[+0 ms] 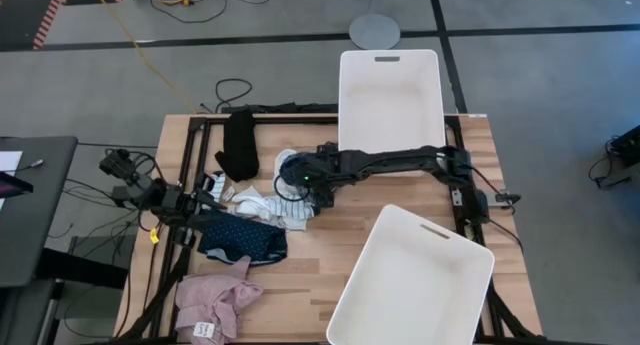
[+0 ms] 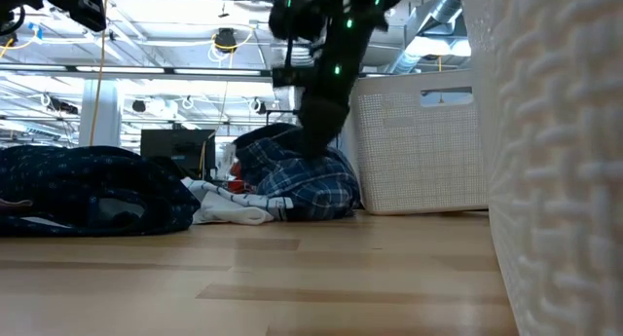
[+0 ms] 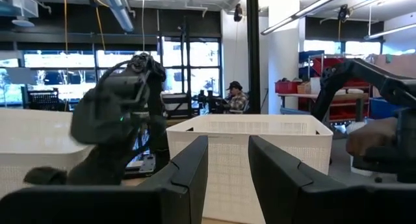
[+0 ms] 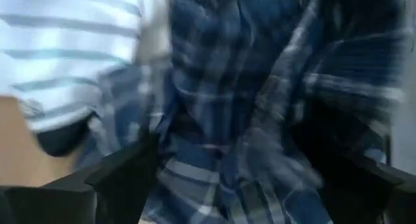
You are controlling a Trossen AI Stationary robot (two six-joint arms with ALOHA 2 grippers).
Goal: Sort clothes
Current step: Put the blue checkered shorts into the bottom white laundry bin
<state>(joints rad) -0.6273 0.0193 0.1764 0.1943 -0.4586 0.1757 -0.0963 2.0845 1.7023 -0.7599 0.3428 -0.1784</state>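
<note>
The blue plaid shirt (image 1: 286, 183) (image 2: 292, 185) lies bunched at the table's middle, next to white and striped socks (image 1: 265, 205) (image 4: 65, 49). My right gripper (image 1: 302, 185) (image 4: 240, 178) reaches down over the shirt, open wide, with plaid cloth (image 4: 260, 87) between its fingers. A navy dotted piece (image 1: 245, 238), a pink piece (image 1: 215, 300) and a black piece (image 1: 238, 145) lie on the left half. My left gripper (image 1: 205, 198) (image 3: 227, 178) waits at the left edge, raised above the table. Its fingers are slightly apart, with nothing between them. My right gripper comes at the top of the plaid shirt's heap (image 2: 310, 159) slanting down from the table's right side, one finger (image 4: 123, 175) on either side of a fold. I cannot tell whether the fingers touch the cloth. The shirt rests on the table.
One white bin (image 1: 390, 95) (image 2: 419, 146) stands at the far edge behind the shirt. A second white bin (image 1: 415, 275) stands at the near right. Bare wood lies between the bins and in front of the heap. One person sits far off in the room.
</note>
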